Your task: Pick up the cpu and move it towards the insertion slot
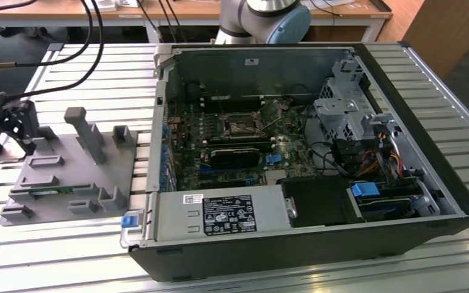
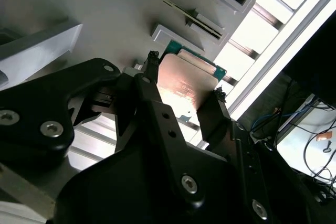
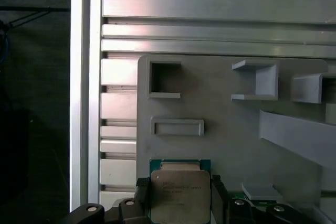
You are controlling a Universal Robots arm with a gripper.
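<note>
The cpu (image 2: 184, 85), a flat square chip with a silvery top and a green rim, sits between the two black fingers of my gripper (image 2: 185, 77), which is shut on its opposite edges. In the first wrist view the cpu (image 3: 180, 198) lies over the near edge of the grey fixture plate (image 3: 220, 108), with my gripper (image 3: 180, 184) around it. The chip does not rest on the plate but hangs above it. In the exterior view my gripper (image 1: 24, 141) is at the far left over the plate (image 1: 63, 177). The insertion slot (image 1: 241, 127) lies inside the open computer case, well to the right.
The open computer case (image 1: 397, 110) takes up the middle and right of the slatted table. The grey plate carries upright blocks (image 1: 83, 131) and a green memory stick (image 1: 55, 191). Black cables (image 1: 88, 36) hang at the exterior view's upper left. The arm's base (image 1: 267, 18) stands behind the case.
</note>
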